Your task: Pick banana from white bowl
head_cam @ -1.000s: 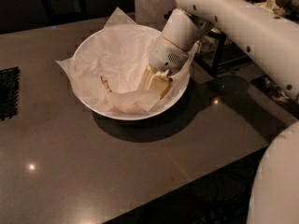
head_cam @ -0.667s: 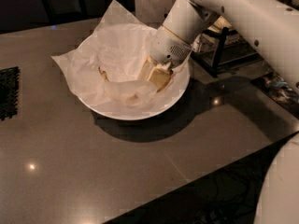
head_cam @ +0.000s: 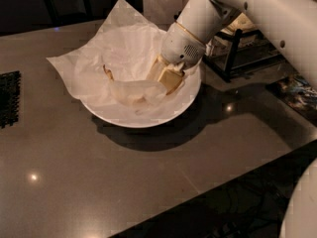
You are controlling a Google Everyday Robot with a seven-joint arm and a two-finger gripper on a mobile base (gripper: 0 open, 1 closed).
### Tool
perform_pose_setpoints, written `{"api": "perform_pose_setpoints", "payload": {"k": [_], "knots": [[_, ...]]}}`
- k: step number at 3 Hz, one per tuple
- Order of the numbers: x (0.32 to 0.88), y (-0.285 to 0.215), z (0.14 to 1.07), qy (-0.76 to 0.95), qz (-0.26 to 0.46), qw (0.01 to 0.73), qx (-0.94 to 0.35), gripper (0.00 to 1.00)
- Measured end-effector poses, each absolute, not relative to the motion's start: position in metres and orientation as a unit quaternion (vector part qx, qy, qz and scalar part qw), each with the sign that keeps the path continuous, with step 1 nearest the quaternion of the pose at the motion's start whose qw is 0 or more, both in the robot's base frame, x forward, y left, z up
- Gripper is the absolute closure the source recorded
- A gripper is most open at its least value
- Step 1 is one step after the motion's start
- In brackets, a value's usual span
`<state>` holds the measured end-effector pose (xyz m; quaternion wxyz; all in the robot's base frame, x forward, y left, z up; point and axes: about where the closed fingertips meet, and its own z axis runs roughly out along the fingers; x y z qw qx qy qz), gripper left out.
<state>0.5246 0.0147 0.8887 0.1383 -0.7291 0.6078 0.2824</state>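
White bowl (head_cam: 148,123) sits mid-table (head_cam: 99,182), its crinkled paper liner (head_cam: 81,71) spilling past the left and far rim. Gripper (head_cam: 166,78) is down inside the bowl's right half, tips at the paper. Jaw state: cannot tell. Banana (head_cam: 107,73) lies in the bowl left of the gripper, mostly under paper, with one end showing

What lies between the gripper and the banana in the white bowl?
A fold of white paper covers most of the banana, right beside the gripper, low in the right half of the white bowl. Only one banana end shows.
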Motion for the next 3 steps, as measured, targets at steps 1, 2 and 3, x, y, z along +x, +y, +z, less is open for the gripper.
{"api": "perform_pose_setpoints", "payload": {"k": [1,2,3], "knots": [[0.518,0.022,0.876,0.607,0.307,0.132,-0.721,1.00],[0.510,0.030,0.861,0.608,0.328,0.121,-0.712,1.00],[0.510,0.030,0.861,0.608,0.328,0.121,-0.712,1.00]]}}
